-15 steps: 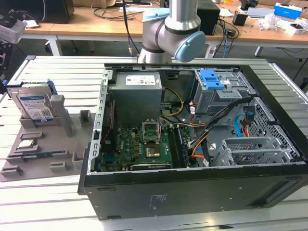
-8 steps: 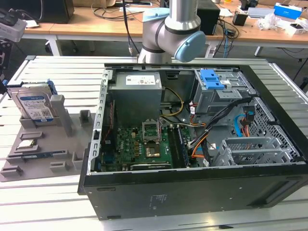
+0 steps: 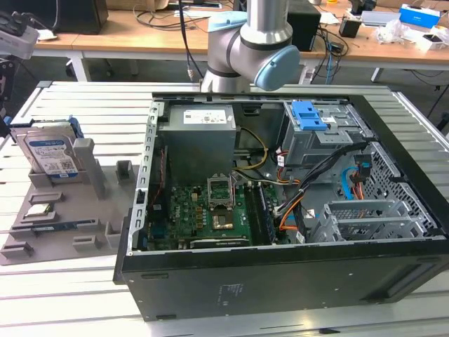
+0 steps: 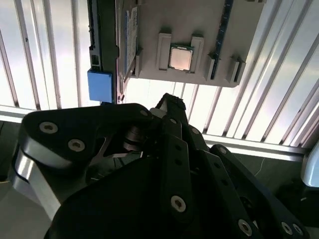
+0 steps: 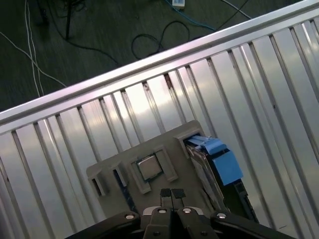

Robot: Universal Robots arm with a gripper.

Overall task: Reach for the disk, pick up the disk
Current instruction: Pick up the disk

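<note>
From my console the gripper point(image 5: 172, 194) has its fingertips pressed together with nothing between them. It hangs well clear above the grey holder point(image 5: 114, 172) on the slatted table point(image 5: 259, 99). The disk point(image 5: 203, 160) stands on edge in that holder's end slot, its blue rail uppermost. It lies below the fingertips and off to one side, because the small chip point(image 5: 148, 168) is what sits straight ahead of them. The disk's long edge runs roughly away from the fingers, a little skewed, so I judge its thin side is the one facing their closing line. In the exterior view the arm point(image 3: 256, 49) rises behind the open computer case point(image 3: 280, 281), with the disk point(image 3: 50, 153) well apart from it, over at that view's left.
</note>
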